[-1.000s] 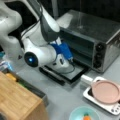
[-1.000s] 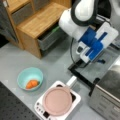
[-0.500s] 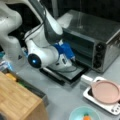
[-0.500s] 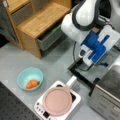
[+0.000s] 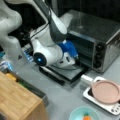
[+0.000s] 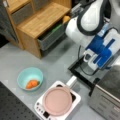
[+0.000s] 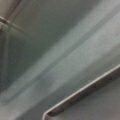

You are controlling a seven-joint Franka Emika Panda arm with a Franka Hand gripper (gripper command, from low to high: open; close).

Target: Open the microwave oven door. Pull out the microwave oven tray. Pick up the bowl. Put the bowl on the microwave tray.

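The silver microwave oven (image 5: 100,37) stands at a front view's right and shows at another front view's bottom right (image 6: 107,100). The microwave oven door (image 5: 66,73) (image 6: 80,72) lies folded down flat in front of it, its frame showing beside the arm. My gripper (image 5: 75,58) (image 6: 93,64), on a blue-and-white hand, hangs over the open door at the mouth of the cavity. The microwave oven tray is hidden behind it. The wrist view shows only blurred grey surfaces and a thin metal edge (image 7: 82,93); no fingers appear. The teal bowl (image 6: 30,78) (image 5: 83,115), holding an orange piece, sits apart on the table.
A pink pan (image 6: 57,100) (image 5: 106,91) rests on a white induction cooktop (image 6: 75,100) beside the oven's front. A wooden cabinet (image 6: 40,22) with an open drawer stands at a front view's top left, and its top (image 5: 17,100) fills another front view's lower left.
The gripper has moved a little toward the oven's cavity, over the open door. The bowl and pan have not moved.
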